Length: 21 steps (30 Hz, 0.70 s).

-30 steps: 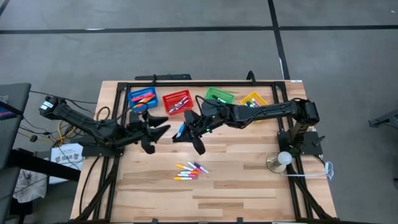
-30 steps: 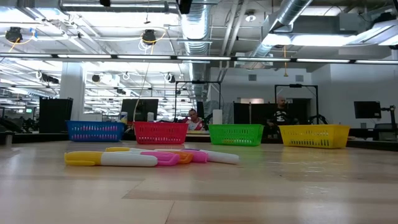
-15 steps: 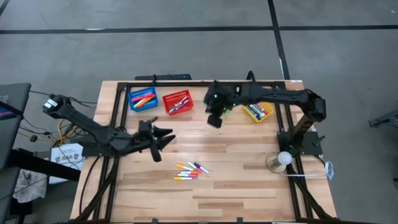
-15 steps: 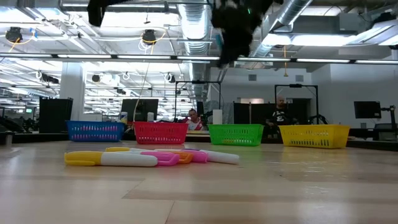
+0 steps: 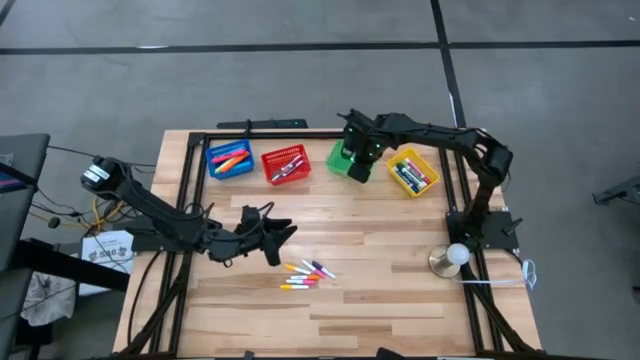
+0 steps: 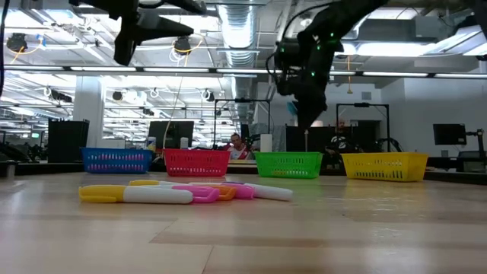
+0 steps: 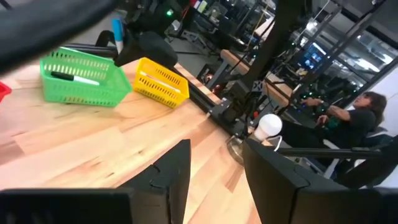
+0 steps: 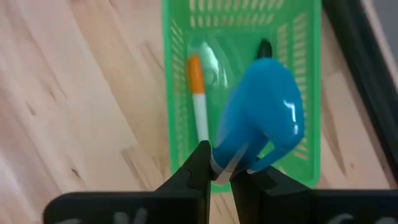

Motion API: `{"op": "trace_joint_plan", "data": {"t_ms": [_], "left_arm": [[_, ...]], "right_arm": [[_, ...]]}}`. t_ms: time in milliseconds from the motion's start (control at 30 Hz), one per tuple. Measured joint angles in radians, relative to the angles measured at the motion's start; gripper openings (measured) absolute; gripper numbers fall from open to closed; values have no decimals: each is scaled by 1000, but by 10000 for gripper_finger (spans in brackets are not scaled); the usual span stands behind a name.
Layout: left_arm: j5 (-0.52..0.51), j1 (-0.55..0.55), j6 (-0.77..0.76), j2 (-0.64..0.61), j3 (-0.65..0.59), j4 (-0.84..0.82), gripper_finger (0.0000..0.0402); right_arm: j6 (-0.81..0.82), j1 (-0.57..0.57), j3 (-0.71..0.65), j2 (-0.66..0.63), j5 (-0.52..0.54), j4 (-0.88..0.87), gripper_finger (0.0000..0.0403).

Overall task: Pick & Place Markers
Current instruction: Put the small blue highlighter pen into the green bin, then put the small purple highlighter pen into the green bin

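My right gripper hangs over the green basket at the table's far side, shut on a white marker with a blue cap. That basket holds an orange-capped marker and a dark one. Several markers lie flat in a small pile on the wood near the table's middle, also seen in the low view as the pile. My left gripper is open, just left of the pile and above the table, touching nothing. In its wrist view, my left gripper shows a gap between the fingers. My right gripper pinches the marker's white body between its two fingers, just behind the blue cap. The fingers come from above, pointing down. The marker is lifted clear, its white end sticking out below the fingertips over the green basket.
Blue, red and yellow baskets stand in the same far row, each with markers inside. A white bulb on a round base stands by the right edge. Bare wood lies toward the near edge. People sit beyond the table.
My right gripper has carried the blue-capped marker from above the table's middle down and toward the far edge and right, ending over the green basket. My left gripper has moved toward the near edge and right, closer to the marker pile.
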Motion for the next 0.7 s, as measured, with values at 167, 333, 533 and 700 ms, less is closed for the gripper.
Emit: {"op": "trace_joint_plan", "data": {"t_ms": [167, 333, 533, 700], "left_arm": [[0, 0, -7, 18, 0, 16, 144], [-3, 0, -14, 20, 0, 21, 144], [-3, 0, -25, 20, 0, 23, 144], [22, 0, -24, 20, 0, 18, 144]], "right_arm": [[-17, -3, 0, 37, -1, 8, 53], [-49, 2, 0, 64, 3, 4, 67], [-54, 10, 0, 63, 30, 10, 83], [-45, 12, 0, 36, 62, -28, 85]]}}
